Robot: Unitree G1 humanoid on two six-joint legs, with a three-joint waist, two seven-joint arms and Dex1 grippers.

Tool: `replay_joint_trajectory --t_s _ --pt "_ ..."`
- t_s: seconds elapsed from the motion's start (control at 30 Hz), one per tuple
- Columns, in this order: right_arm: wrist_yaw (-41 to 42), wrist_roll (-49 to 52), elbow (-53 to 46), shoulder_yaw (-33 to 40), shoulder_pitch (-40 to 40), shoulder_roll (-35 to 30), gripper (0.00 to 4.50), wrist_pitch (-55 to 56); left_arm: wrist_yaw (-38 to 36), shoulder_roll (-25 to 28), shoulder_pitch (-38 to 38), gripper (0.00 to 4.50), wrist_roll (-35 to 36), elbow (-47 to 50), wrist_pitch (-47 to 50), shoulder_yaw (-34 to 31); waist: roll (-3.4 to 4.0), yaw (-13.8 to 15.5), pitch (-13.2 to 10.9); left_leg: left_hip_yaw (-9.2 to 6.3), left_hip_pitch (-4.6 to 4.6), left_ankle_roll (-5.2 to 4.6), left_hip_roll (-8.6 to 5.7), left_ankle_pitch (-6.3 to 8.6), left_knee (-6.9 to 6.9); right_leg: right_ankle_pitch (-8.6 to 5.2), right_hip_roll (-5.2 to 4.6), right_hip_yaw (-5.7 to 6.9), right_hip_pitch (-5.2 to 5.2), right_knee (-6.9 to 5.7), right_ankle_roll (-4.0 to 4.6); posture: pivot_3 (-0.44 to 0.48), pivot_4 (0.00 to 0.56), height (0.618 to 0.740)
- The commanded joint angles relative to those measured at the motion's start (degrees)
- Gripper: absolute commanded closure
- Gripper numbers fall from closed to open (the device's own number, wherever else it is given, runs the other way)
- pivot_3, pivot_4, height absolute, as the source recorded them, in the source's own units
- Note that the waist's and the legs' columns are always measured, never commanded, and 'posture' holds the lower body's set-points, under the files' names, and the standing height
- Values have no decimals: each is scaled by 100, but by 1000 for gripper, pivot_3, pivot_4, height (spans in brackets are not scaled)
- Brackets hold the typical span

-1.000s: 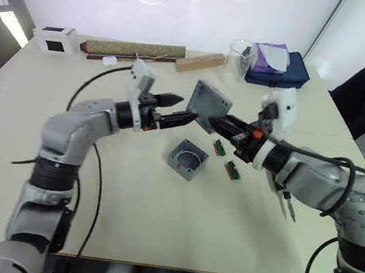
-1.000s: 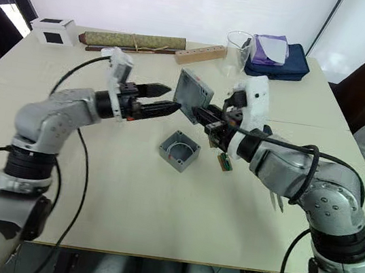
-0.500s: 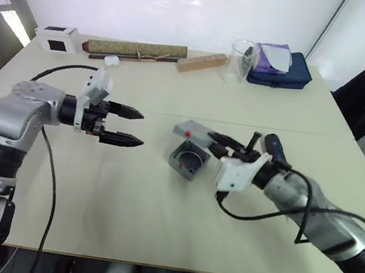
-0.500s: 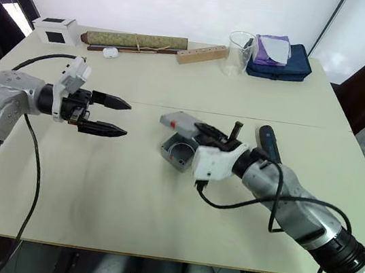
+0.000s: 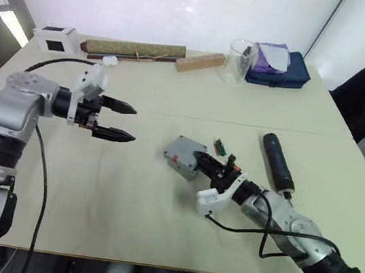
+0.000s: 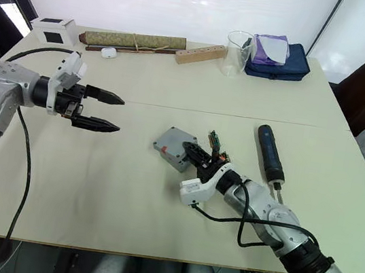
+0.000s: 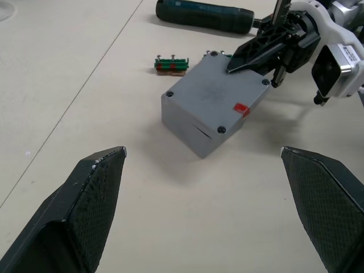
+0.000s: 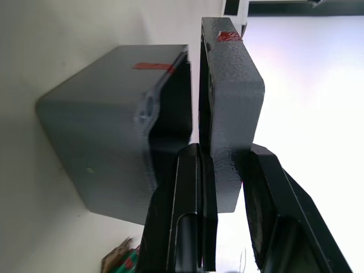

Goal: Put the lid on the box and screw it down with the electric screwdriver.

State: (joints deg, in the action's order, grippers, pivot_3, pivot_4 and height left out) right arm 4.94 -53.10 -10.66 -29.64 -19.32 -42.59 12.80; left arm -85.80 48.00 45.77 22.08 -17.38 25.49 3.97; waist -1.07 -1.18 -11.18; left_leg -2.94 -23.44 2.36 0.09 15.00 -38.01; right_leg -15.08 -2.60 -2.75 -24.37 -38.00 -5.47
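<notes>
Lid (image 7: 219, 94) now lowered onto box (image 7: 187, 126), right hand (image 5: 213, 169) pinching its edge; left hand (image 5: 127, 122) spread, withdrawn. Screwdriving next.

A second ago both arms were raised over the middle of the counter, the lid (image 7: 219, 92) held tilted in the air between them. Since then the right gripper (image 5: 214, 166) has come down with it; half a second ago the lid hung slanted above the open box (image 7: 187, 128), and now it lies on the box, one edge pinched between the right fingers (image 8: 187, 216). The left gripper (image 5: 124, 122) has drawn back toward the counter's left side, fingers spread
</notes>
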Motion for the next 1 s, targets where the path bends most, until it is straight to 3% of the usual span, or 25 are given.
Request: replay_joint_trajectory --t_s 0.03,0.83,1.0 --pt "-59 -218 -117 314 39 119 4032 -47 24 28 34 31 17 211 -8 -94 0 0 0 0 0 0 0 0 0 0 0 0 0 -1 0 0 150 736" --pt "238 -692 129 498 268 318 4032 6 194 -83 -64 31 88 547 189 -126 -1 0 1 -1 4 1 -1 0 -3 0 0 0 2 -8 0 0 150 736" --pt "202 -760 157 469 397 284 4032 92 395 -359 -15 31 -19 622 82 13 -2 23 3 -1 6 1 -4 -1 -5 1 -4 0 8 -8 0 0 150 736"
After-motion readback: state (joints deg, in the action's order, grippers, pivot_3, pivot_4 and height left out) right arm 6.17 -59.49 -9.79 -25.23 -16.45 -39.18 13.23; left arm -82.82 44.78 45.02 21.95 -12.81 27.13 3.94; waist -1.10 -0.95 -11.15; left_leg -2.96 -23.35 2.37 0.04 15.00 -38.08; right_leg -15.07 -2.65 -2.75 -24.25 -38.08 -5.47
